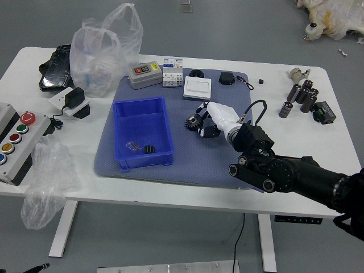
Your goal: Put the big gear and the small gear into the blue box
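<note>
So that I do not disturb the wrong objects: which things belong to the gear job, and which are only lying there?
For the job: black gear; blue box; right hand; perhaps round black part.

Just lying about: clear bag; button panel; white square box; dark cylinders.

The black big gear (192, 122), toothed around its rim, sits slightly tilted at the fingertips of the right hand (202, 120), over the mat to the right of the blue box (121, 163). The box is rectangular, open-topped and upright. Inside, near its closest wall, lies a small black ridged piece (149, 149), apparently the small gear.
</note>
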`<move>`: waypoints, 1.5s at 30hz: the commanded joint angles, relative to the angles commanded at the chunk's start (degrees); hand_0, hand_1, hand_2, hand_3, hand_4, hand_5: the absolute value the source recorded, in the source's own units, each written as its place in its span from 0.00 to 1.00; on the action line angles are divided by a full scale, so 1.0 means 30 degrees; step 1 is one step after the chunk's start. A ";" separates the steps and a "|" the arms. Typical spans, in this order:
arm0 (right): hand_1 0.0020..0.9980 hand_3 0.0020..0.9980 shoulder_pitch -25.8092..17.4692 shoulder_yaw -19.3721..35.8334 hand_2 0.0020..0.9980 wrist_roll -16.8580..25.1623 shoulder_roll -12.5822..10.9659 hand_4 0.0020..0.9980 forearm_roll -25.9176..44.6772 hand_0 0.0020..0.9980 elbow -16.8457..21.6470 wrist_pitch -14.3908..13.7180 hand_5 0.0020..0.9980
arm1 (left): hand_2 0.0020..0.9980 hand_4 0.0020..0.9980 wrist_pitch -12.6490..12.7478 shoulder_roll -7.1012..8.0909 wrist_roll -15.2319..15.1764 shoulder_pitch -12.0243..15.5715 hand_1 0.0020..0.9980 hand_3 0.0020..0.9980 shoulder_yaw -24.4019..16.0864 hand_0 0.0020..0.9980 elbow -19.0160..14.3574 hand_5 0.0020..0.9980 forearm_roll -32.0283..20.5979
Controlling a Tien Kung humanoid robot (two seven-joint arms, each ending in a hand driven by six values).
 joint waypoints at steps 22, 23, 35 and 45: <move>1.00 1.00 0.0361 0.0880 1.00 -0.0724 -0.0234 0.99 -0.1128 1.00 0.0478 0.2588 0.43 | 0.63 0.82 -0.0023 -0.0008 0.0094 0.0028 0.62 0.73 -0.0191 0.72 -0.0017 0.60 0.0213; 1.00 1.00 0.0401 0.0768 1.00 -0.0725 -0.0175 0.99 -0.1039 1.00 0.0336 0.2685 0.43 | 0.63 0.82 -0.0026 -0.0003 0.0107 0.0027 0.62 0.73 -0.0213 0.72 -0.0020 0.60 0.0243; 1.00 1.00 0.0530 -0.1084 0.97 -0.0766 0.0395 0.99 0.0730 1.00 -0.0779 0.2654 0.44 | 0.63 0.82 -0.0060 -0.0008 0.0194 -0.0014 0.62 0.73 -0.0376 0.72 -0.0039 0.60 0.0492; 0.73 0.68 0.0437 -0.2082 0.65 -0.0477 0.0641 0.68 0.1465 0.91 -0.0610 0.1226 0.23 | 0.63 0.82 -0.0088 -0.0028 0.0205 -0.0061 0.62 0.73 -0.0426 0.72 -0.0041 0.60 0.0625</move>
